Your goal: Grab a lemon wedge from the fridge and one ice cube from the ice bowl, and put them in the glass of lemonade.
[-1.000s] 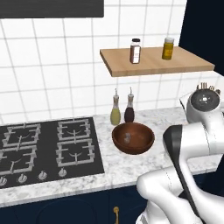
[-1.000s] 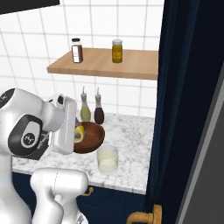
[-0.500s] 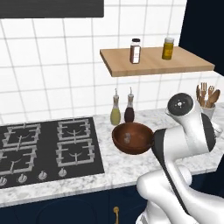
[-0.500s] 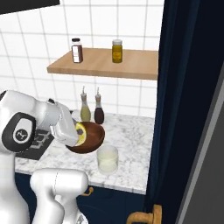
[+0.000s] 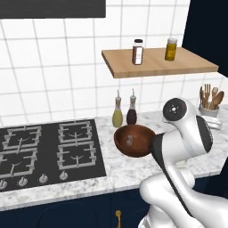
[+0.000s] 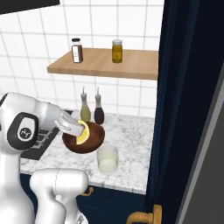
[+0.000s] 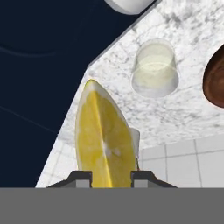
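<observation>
The tool [image 7: 105, 175] grips the lemon wedge [image 7: 105, 138] by its flat sides, likely light, soft and slippery, near the glass of lemonade [image 7: 155, 70].

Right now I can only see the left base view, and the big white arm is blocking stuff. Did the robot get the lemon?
Observer: Yes. In the hand view the tool is shut on the lemon wedge.
Operator: Where is the lemonade? I can't find it.
Observer: The glass of lemonade stands on the marble counter near its front edge, just in front of the ice bowl.
Operator: Is the lemon over the glass now?
Observer: Not yet. In the right base view the wedge shows in front of the bowl, up and to the left of the glass.
</observation>
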Tool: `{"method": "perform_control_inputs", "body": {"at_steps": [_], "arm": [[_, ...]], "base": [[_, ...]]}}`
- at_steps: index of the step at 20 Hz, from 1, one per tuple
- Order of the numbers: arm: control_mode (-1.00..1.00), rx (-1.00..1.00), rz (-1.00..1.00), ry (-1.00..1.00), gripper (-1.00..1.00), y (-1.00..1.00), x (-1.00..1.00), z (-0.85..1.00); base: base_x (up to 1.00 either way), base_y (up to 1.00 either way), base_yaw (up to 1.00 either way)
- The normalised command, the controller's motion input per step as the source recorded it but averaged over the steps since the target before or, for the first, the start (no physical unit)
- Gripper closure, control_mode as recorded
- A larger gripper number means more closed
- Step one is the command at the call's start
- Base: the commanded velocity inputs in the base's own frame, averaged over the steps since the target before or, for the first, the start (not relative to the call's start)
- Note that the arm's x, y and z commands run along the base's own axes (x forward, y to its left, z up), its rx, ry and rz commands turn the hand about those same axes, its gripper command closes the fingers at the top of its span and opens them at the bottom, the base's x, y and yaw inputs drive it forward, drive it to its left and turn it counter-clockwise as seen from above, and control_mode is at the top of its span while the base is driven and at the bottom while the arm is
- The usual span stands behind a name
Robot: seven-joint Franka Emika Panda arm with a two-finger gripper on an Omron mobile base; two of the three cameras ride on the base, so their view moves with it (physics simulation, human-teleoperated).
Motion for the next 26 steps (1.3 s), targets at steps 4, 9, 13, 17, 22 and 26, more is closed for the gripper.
{"method": "perform_control_inputs", "body": {"at_steps": [4, 9, 13, 17, 22, 26], "arm": [[-1.00, 0.06, 0.01, -0.11, 1.00, -0.27, 0.00, -0.45], [-1.00, 0.07, 0.00, -0.10, 1.00, -0.16, 0.00, -0.76], [-1.00, 0.01, 0.01, -0.01, 1.00, -0.03, 0.16, -0.54], [-1.00, 0.00, 0.05, 0.00, 1.00, -0.10, 0.26, -0.55], [-1.00, 0.00, 0.04, -0.01, 1.00, -0.22, 0.22, -0.68], [-1.00, 0.00, 0.01, 0.00, 1.00, -0.12, 0.26, -0.49]], "base": [[0.00, 0.00, 0.00], [0.00, 0.00, 0.00], [0.00, 0.00, 0.00], [0.00, 0.00, 0.00], [0.00, 0.00, 0.00], [0.00, 0.00, 0.00]]}}
